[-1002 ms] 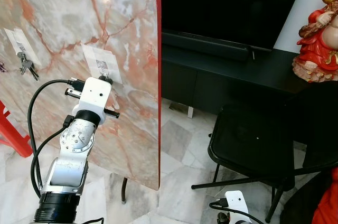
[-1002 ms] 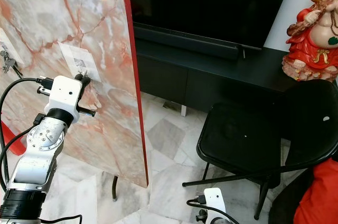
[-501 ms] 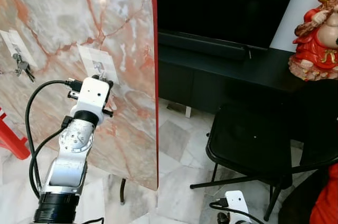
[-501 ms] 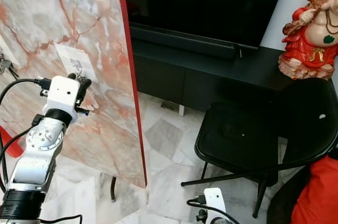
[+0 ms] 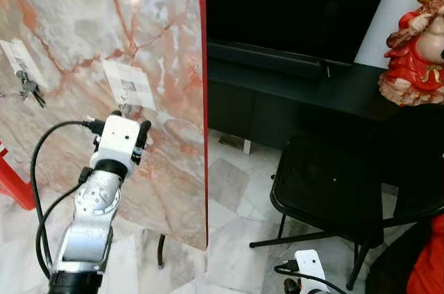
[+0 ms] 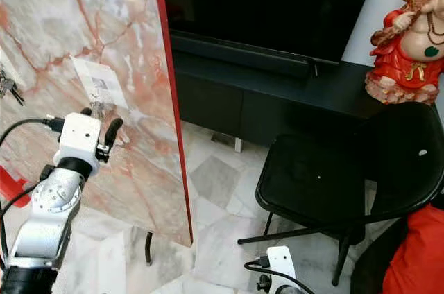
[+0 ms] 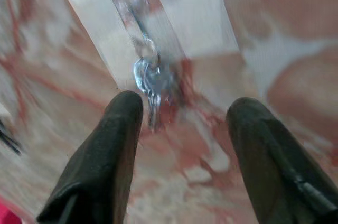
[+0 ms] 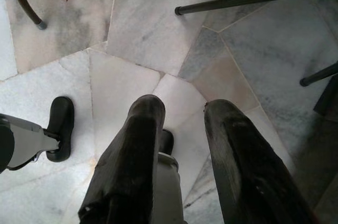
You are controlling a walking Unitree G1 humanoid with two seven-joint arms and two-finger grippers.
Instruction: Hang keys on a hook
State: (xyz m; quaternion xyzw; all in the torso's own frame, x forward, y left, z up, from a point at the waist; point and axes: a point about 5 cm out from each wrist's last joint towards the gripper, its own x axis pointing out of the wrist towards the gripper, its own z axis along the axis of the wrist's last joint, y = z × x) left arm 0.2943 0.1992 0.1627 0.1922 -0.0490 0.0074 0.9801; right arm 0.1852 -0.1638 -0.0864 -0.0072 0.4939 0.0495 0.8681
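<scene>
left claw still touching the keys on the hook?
Apart. In the left wrist view the left claw is open, and the keys hang from the hook beyond the fingers, bare marble showing between.

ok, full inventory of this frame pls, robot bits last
Marble board: 1, pink-white veined with red rim, stands upright at left.
White hook pads: 2 seen, stuck on the board face.
Keys: 1 bunch, silvery, hanging on the nearer hook in front of the left gripper.
Second keys: 1 bunch, dark, hanging at the board's far left.
TV: 1, black, behind the board.
TV stand: 1, black, under it.
Chair: 1, black, at right.
Figurine: 1, red and gold, on the stand, far right.
Floor: pale marble tiles.
Left gripper: fingers open, near the hung keys, not touching them.
Right gripper: fingers apart, hanging idle over the floor.
</scene>
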